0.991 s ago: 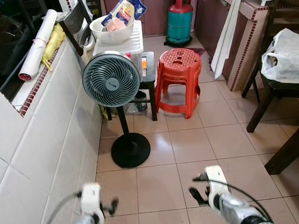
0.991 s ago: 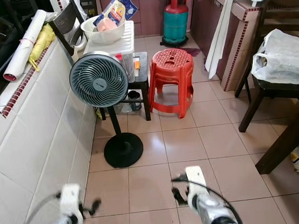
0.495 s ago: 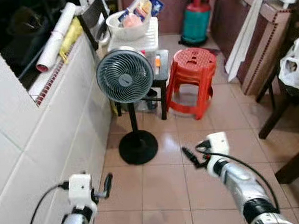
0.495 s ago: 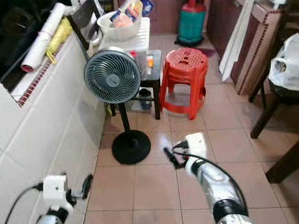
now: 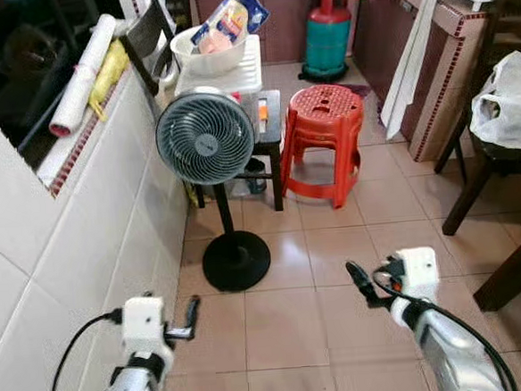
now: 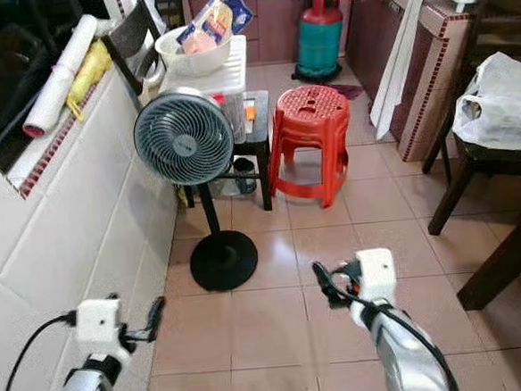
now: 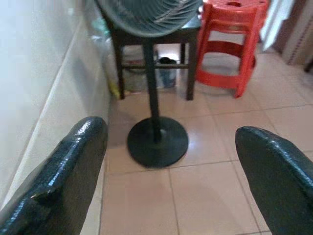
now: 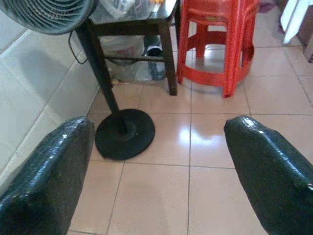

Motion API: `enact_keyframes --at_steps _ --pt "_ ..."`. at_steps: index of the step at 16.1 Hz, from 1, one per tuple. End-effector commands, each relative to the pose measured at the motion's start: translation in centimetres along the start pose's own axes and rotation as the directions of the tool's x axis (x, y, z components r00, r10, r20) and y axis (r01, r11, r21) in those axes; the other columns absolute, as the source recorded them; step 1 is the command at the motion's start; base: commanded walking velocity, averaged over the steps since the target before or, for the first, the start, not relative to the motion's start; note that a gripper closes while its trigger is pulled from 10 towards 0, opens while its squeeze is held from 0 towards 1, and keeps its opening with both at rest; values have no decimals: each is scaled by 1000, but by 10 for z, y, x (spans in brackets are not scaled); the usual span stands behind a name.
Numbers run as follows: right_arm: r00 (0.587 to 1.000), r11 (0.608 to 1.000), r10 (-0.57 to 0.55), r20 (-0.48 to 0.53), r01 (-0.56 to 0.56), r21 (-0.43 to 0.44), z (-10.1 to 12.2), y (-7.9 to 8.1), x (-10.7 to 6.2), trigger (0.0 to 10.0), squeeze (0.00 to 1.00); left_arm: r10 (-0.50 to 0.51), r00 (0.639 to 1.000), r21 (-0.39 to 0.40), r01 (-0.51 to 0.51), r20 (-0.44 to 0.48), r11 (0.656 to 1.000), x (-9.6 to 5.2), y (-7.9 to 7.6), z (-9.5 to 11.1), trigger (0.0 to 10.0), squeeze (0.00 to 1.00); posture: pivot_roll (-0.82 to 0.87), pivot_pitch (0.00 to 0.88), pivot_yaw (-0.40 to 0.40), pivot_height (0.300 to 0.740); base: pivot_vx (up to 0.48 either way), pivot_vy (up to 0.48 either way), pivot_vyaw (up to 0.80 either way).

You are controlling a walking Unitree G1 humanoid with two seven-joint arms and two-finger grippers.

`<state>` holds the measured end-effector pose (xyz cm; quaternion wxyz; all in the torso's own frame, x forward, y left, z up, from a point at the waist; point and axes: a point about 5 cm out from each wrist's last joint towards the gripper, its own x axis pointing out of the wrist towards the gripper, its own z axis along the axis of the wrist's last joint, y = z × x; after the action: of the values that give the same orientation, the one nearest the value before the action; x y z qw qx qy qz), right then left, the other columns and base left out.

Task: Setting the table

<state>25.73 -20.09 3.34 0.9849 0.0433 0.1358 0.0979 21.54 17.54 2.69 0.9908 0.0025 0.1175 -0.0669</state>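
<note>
the white bowl (image 5: 208,51) sits on a white tray (image 5: 234,70), on top of a small dark table (image 5: 264,115) by the tiled wall (image 5: 94,243). there are packets in the bowl, maybe food, but it is hard to tell. a grey fan (image 5: 205,147) on a black stand is in front of that table. a red stool (image 5: 325,128) is just beside the table, and a green gas tank (image 5: 326,39) stands behind it, farther back. a white bag (image 5: 507,102) lies on a dark chair (image 5: 473,172) on the right.

the left gripper (image 5: 191,309) is held high over the brown floor (image 5: 278,319), close to the wall, with its fingers (image 7: 68,176) wide apart and holding nothing. the right gripper (image 5: 360,282) is high on the other side, its fingers (image 8: 274,166) wide apart too, with nothing in them. both are well apart from the bowl.
</note>
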Motion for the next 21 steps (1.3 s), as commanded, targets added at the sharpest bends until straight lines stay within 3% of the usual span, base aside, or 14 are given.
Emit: enact_keyframes --at_steps 1,3,5,7,10,15,21 --pt "1000 1000 1 20 -1 4 7 1 -7 10000 0 -34 999 -4 34 8 999 0 -4 8 10000 0 -71 45 78 740 0 0 0" --pt "999 1000 -23 28 23 6 9 1 -20 10000 0 -4 999 -10 4 32 1000 -13 -6 16 10000 0 -71 58 60 740 0 0 0" --pt "998 1000 22 62 -22 -8 24 14 -21 10000 0 105 993 -12 -104 62 994 -31 2 23 10000 0 -58 64 47 740 0 0 0" --pt "992 995 88 86 -84 -56 38 29 -17 10000 0 99 993 11 -100 58 995 -38 5 25 10000 0 -41 64 43 740 0 0 0" --pt "994 996 81 76 -78 -38 45 27 -14 10000 0 128 992 -88 -126 18 988 -36 2 21 10000 0 -36 46 29 740 0 0 -260" --pt "995 995 90 41 -88 -46 46 29 -11 10000 0 101 994 -41 -99 37 994 -23 -6 30 10000 0 -36 40 25 740 0 0 -780" --pt "996 996 87 38 -85 -40 48 32 -9 10000 0 123 991 -90 -118 54 989 -12 -2 36 10000 0 -50 45 40 740 0 0 -775"
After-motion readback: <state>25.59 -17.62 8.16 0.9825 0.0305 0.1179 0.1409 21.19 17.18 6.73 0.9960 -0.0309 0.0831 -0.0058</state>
